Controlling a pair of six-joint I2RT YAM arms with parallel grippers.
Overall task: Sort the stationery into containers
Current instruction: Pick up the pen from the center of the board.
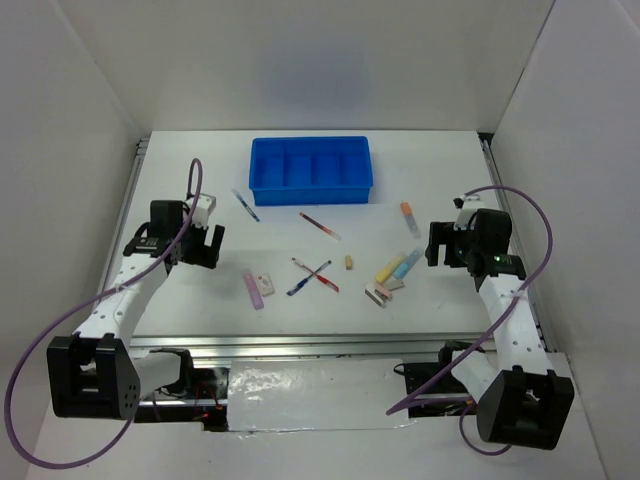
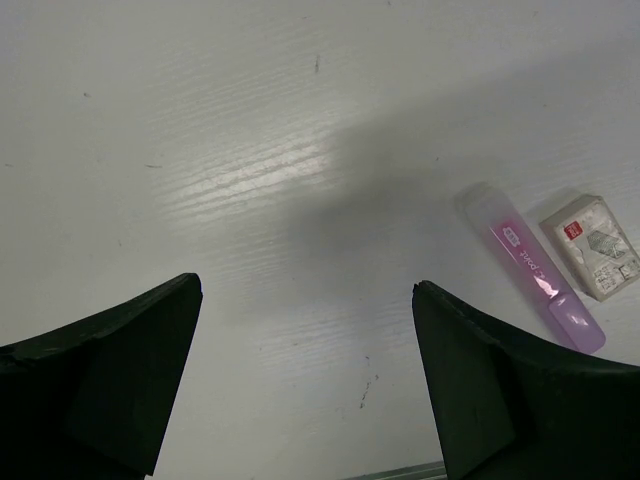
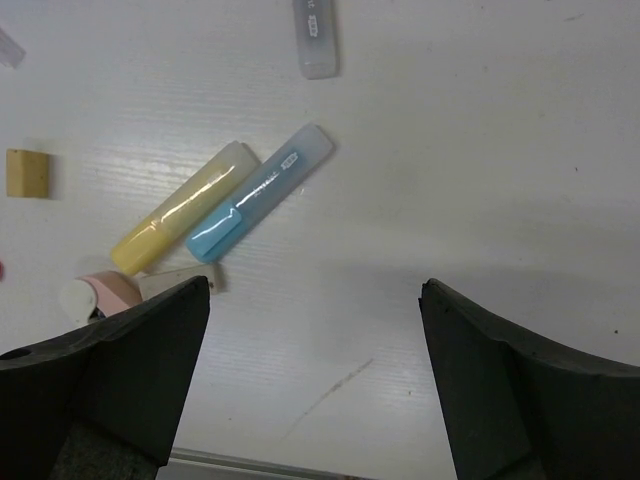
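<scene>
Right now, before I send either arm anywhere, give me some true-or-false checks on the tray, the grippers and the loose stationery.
1. The blue tray already holds a pen. False: all its compartments look empty.
2. The left gripper and the right gripper are both open and hold nothing. True.
3. The yellow marker and the light blue marker lie side by side. True.
4. The pink marker sits between the left gripper's fingers. False: it lies outside them, beside a white eraser.
5. Two pens lie crossed over each other, outside the tray. True.
</scene>
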